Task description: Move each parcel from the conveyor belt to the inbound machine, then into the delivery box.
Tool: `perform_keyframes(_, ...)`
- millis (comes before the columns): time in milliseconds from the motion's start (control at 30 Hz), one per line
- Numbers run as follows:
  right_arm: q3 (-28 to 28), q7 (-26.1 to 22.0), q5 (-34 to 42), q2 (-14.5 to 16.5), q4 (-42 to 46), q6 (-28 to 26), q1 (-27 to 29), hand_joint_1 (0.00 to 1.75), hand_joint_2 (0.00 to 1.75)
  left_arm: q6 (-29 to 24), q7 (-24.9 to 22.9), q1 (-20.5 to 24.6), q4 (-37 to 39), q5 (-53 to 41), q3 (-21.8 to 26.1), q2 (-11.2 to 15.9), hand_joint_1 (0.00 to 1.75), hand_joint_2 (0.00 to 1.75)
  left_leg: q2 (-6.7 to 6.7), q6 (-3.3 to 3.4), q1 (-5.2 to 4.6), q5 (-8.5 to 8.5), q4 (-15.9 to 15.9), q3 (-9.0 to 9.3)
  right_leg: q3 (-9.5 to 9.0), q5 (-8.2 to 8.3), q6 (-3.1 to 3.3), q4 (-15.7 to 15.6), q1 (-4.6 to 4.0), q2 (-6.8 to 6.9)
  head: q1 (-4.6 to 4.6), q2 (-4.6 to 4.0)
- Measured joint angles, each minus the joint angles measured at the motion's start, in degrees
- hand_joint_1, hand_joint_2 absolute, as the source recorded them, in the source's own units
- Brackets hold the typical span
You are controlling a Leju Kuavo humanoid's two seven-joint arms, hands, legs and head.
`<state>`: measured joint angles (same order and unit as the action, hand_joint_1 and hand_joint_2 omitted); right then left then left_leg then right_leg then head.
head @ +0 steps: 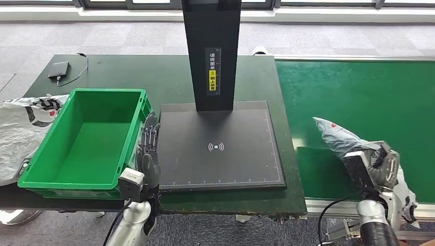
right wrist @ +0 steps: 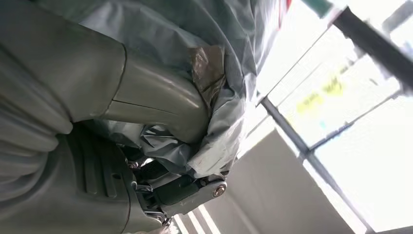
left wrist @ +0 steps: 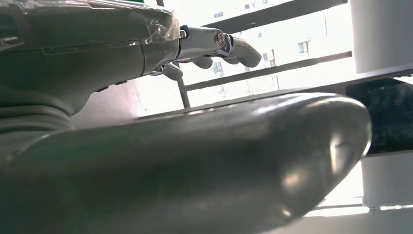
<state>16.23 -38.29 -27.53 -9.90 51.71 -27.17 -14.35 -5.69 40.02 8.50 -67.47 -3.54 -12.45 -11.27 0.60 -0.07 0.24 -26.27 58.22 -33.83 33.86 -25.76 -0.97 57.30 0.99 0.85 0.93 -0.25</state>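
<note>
The right robot hand (head: 370,163) grasps a grey plastic mailer parcel (head: 338,135) over the green conveyor belt (head: 359,97), to the right of the black scanner platform (head: 220,146). In the right wrist view its thumb (right wrist: 156,100) presses into the crumpled grey parcel (right wrist: 214,58), and darker fingers (right wrist: 187,190) curl around the wrapping from the other side; a strip of brown tape (right wrist: 207,66) sits on the plastic.

The left robot hand (head: 149,148) is released, holding nothing, fingers extended, in the gap just left of the scanner platform, close against the right wall of the green delivery box (head: 87,141). The left wrist view shows its fingers (left wrist: 219,44) stretched out and its thumb (left wrist: 204,161) large in the foreground.

The scanner platform lies on the dark green worktop (head: 169,77), with a black post (head: 211,51) rising from its far edge and carrying a yellow-and-white label (head: 213,77). Left of the delivery box lies a white printed plastic bag (head: 20,125). Beyond the box, at the worktop's far left corner, a dark phone (head: 59,70) rests with a cable (head: 79,66) attached.
</note>
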Motion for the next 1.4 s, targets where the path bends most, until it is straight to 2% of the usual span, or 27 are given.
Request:
perform_keyframes(67,-0.8,-1.2,6.3,1.7,8.6,-4.7,3.7,1.75,1.75,-0.1,0.0,0.1,0.4,-0.2,0.1,-0.4,0.00,0.00,0.18,-0.01,0.00,0.01,0.0,-0.08,0.01,-0.05,0.00,0.0,0.00,0.14,0.01,0.00)
perform_keyframes(133,-3.5,-1.7,7.9,2.9,16.4,-9.4,6.2,1.75,1.75,-0.1,0.0,0.2,0.7,-0.4,0.2,-0.6,0.00,0.00,0.07,-0.07,0.00,-0.02,0.0,-0.09,0.09,-0.06,0.01,0.1,0.02,0.02,0.01,0.00)
perform_keyframes(200,-6.9,-1.9,5.7,4.2,23.1,-11.8,7.4,1.75,1.75,0.0,0.0,0.5,1.0,-0.7,0.2,-1.0,0.00,0.00,-0.14,-0.11,0.00,-0.05,0.0,-0.05,0.15,-0.05,0.02,0.1,0.02,-0.16,0.01,-0.01)
perform_keyframes(333,-13.2,-2.0,1.1,6.9,31.8,-12.5,7.7,1.75,1.75,0.3,0.0,1.2,1.8,-1.0,0.2,-1.6,0.00,0.00,-0.25,-0.10,0.00,-0.03,0.0,0.01,0.17,-0.05,0.04,0.1,0.01,-0.25,-0.01,0.00)
perform_keyframes(433,-16.0,-1.9,-1.1,7.9,34.8,-12.6,7.5,1.75,1.75,1.1,0.0,1.3,2.2,-1.2,0.2,-1.9,0.00,0.00,-0.19,-0.09,0.00,-0.01,0.0,-0.03,0.11,-0.04,0.04,0.1,0.02,-0.15,0.01,0.00)
perform_keyframes(567,-21.4,-1.9,-10.8,10.3,35.9,-12.6,4.8,1.75,1.75,3.1,0.0,1.6,2.7,-2.5,0.3,-2.8,0.00,0.00,-0.39,-0.11,-0.01,-0.01,0.0,0.03,0.14,0.02,0.08,0.1,0.02,-0.40,0.02,0.00)
perform_keyframes(733,-27.0,1.3,-20.6,14.7,31.0,-12.6,-4.8,1.75,1.75,3.9,0.0,3.1,4.6,-2.6,0.1,-4.2,0.00,0.00,-0.42,-0.19,0.00,0.13,0.0,0.00,0.23,0.13,0.16,0.2,0.01,-0.42,0.01,-0.01)
perform_keyframes(900,-28.2,8.8,-29.4,18.0,17.1,-12.5,-19.2,1.75,1.75,4.1,0.0,5.3,7.4,-1.1,-0.4,-5.2,0.00,0.00,-0.42,-0.21,0.00,0.33,0.0,-0.07,0.36,0.32,0.22,0.2,0.01,-0.43,0.00,0.01)
perform_keyframes(1033,-27.5,15.3,-41.3,19.5,6.4,-12.5,-27.8,1.75,1.75,4.3,0.0,6.9,9.9,-0.6,-1.0,-5.8,0.00,0.00,-0.40,-0.24,0.00,0.38,0.0,-0.08,0.40,0.39,0.25,0.2,0.00,-0.42,0.00,0.00)
perform_keyframes(1167,-24.0,20.6,-51.7,21.1,3.2,-12.6,-31.1,1.75,1.75,3.7,0.0,7.6,11.3,-0.1,-1.1,-6.1,0.00,0.00,-0.36,-0.24,0.00,0.38,0.0,-0.16,0.45,0.39,0.25,0.2,0.00,-0.40,0.01,-0.01)
perform_keyframes(1400,-17.4,19.3,-53.5,24.9,0.6,-12.7,-32.0,1.75,1.75,2.8,0.0,8.5,13.0,0.9,-1.2,-6.4,0.00,0.00,-0.40,-0.25,0.00,0.36,0.0,-0.26,0.58,0.38,0.25,0.2,0.00,-0.44,0.01,0.00)
